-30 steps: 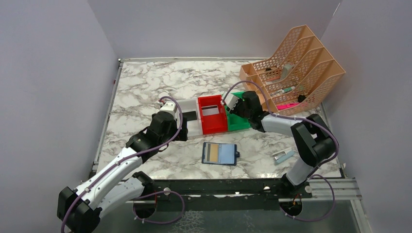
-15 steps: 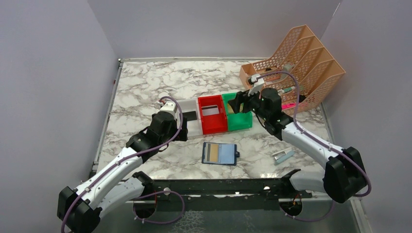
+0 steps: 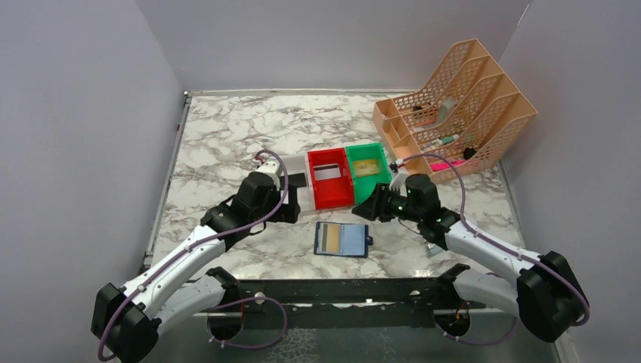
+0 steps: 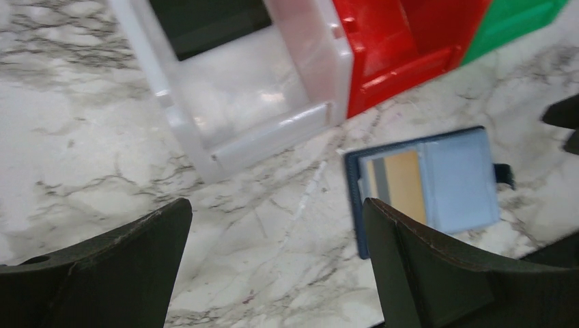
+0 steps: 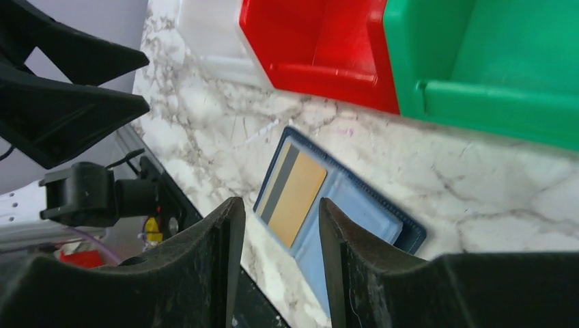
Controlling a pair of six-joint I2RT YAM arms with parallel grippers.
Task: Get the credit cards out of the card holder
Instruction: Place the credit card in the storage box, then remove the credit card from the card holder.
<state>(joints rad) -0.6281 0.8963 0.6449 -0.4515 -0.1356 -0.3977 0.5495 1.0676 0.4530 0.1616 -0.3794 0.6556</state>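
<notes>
Down at the near edge of the marble table [image 3: 227, 136], the card holder [image 3: 342, 240] is lying flat and flipped open, just in front of the red bin [image 3: 335, 200]. A gold card [image 5: 297, 193] sits tucked in its left pocket, with a dark stripe along its outer edge. Honestly can't tell if that stripe is a second card behind it. Meanwhile the right gripper [image 5: 280, 203] hangs just behind the holder's right end, between it and the green bin [image 3: 382, 180], jaws parted a bit with nothing in them. Off to the holder's left, by the white bin [image 4: 273, 133], the left gripper [image 4: 278, 208] is spread wide and carrying nothing. Three cards are already out: a black card [image 3: 297, 180] in the white bin, a whitish card [image 3: 326, 173] in the red one, and a tan card [image 3: 366, 168] in the green.
</notes>
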